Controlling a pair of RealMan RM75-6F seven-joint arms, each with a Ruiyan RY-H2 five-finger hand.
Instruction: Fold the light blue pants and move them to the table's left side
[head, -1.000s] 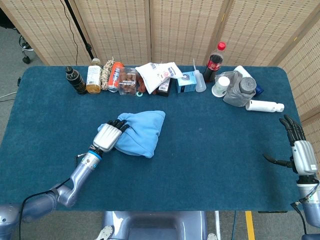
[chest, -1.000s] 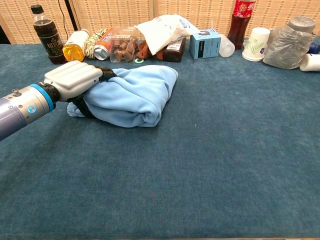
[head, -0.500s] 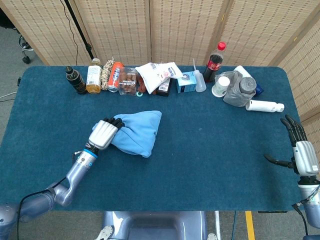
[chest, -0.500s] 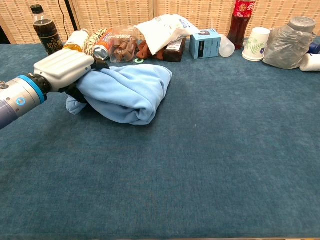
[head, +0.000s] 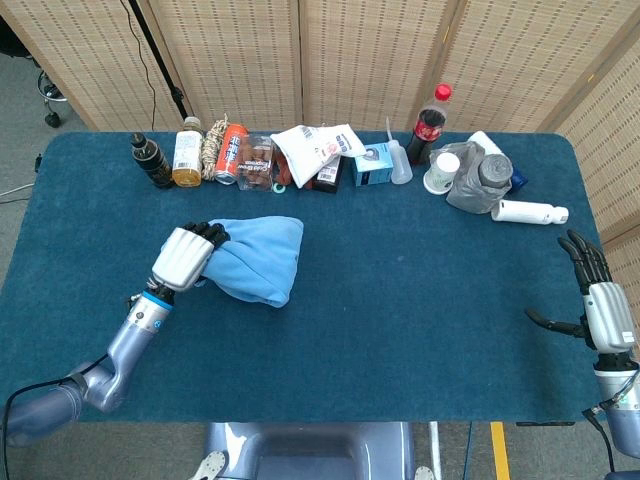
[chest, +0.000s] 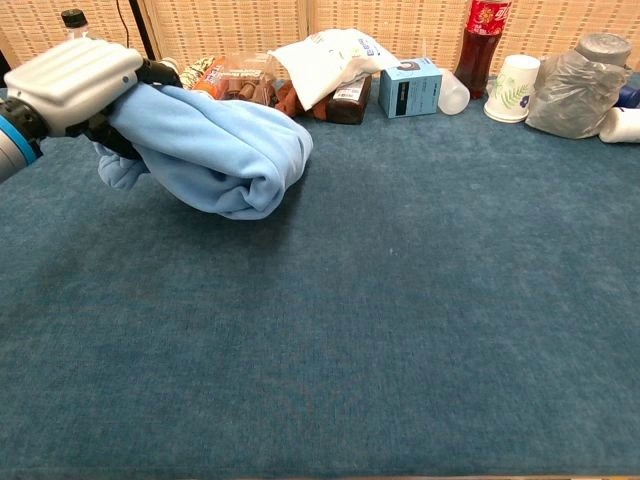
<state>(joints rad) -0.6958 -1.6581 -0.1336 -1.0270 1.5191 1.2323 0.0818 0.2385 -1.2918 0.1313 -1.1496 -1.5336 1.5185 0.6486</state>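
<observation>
The folded light blue pants (head: 255, 258) form a bundle left of the table's middle; in the chest view the pants (chest: 215, 145) look lifted at their left end, with the right end near the cloth. My left hand (head: 183, 257) grips the bundle's left edge, its fingers curled into the fabric; the chest view shows this left hand (chest: 75, 80) at the upper left. My right hand (head: 598, 300) hangs off the table's right edge with fingers spread, holding nothing, and does not show in the chest view.
A row of clutter lines the far edge: a dark bottle (head: 150, 161), a tea bottle (head: 186, 153), an orange can (head: 231, 153), snack packets (head: 315, 150), a blue box (head: 372, 163), a cola bottle (head: 428, 124), a paper cup (head: 441, 172) and a white tube (head: 529, 212).
My left hand has dragged the pants bundle leftward across the table and raised its gripped end. The right hand has stayed put.
</observation>
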